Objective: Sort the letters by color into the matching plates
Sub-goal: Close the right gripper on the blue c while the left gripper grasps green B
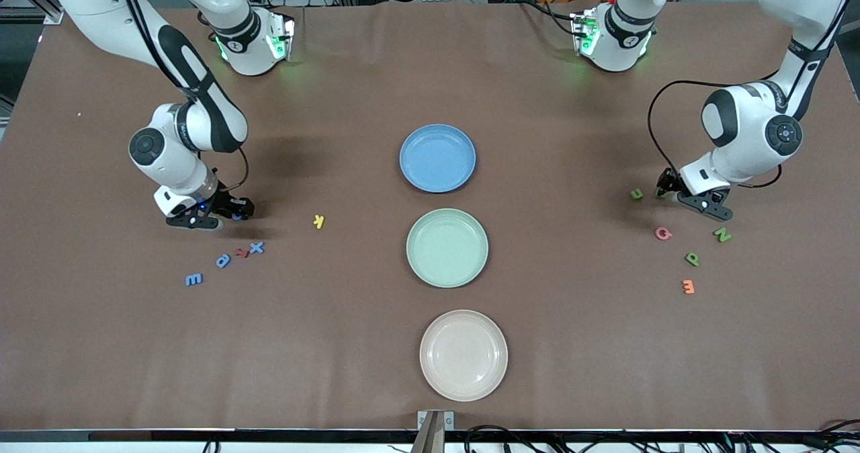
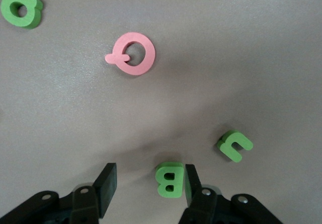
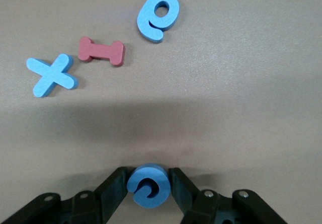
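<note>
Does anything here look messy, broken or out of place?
Nothing is spilled or broken. All three plates, blue, green and cream, sit empty in a row. The one oddity is a lone yellow Y, lying apart from both letter clusters, between the blue letters and the plates, with no yellow plate to match.

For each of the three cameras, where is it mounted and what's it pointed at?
Front view: high across the table, facing both arm bases; shows the blue plate, green plate and both arms.
Left wrist view: on the left arm, looking down past the left gripper at the green B.
Right wrist view: on the right arm, looking down at the right gripper, its fingers around a blue letter.
Shared: the pink Q also shows in front.
</note>
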Motion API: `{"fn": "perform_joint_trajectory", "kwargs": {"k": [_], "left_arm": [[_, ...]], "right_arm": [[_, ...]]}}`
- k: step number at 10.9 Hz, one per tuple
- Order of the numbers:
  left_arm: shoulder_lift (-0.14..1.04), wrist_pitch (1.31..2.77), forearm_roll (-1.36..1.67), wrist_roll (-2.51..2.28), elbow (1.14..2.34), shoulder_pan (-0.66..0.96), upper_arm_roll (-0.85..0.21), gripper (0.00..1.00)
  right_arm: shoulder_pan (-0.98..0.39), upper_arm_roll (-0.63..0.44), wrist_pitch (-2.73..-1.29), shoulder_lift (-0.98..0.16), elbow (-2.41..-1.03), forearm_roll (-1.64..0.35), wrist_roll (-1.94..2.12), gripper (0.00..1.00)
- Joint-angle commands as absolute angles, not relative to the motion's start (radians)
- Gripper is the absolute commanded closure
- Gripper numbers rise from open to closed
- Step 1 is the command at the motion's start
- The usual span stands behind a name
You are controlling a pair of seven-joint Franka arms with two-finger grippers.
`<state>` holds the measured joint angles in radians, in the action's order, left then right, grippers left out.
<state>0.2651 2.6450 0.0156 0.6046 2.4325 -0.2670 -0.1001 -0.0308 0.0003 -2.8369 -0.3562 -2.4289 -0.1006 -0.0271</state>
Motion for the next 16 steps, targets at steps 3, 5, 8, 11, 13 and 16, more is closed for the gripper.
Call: {"fn": "perform_joint_trajectory", "kwargs": {"k": [3, 5, 8, 11, 13, 16], "left_arm": [[0.262, 2.652, -0.008, 0.581, 2.448, -0.265, -0.104, 0.40], [0.267, 2.652, -0.008, 0.574, 2.450, -0.264, -0.104, 0.40], [0.281, 2.655, -0.008, 0.572, 2.450, -0.264, -0.104, 0.41], [0.290, 2.663, -0.008, 0.571, 2.448, -0.262, -0.104, 0.45], [0.294, 2.663, -0.008, 0.568, 2.448, -0.253, -0.104, 0.56], [0.298, 2.665, -0.008, 0.537, 2.447, -0.242, -0.104, 0.98]], "right_arm": [[-0.043, 0.005, -2.853, -0.351, -2.441, -0.129, -0.026, 0.58], [-0.043, 0.005, -2.844, -0.333, -2.441, -0.129, -0.023, 0.61], [-0.041, 0.005, -2.818, -0.322, -2.437, -0.127, -0.020, 0.65], [-0.044, 0.005, -2.794, -0.302, -2.431, -0.127, -0.023, 0.65], [-0.060, 0.009, -2.717, -0.256, -2.412, -0.129, -0.028, 0.66], [-0.097, 0.060, -2.674, -0.215, -2.387, -0.129, -0.096, 0.66]]}}
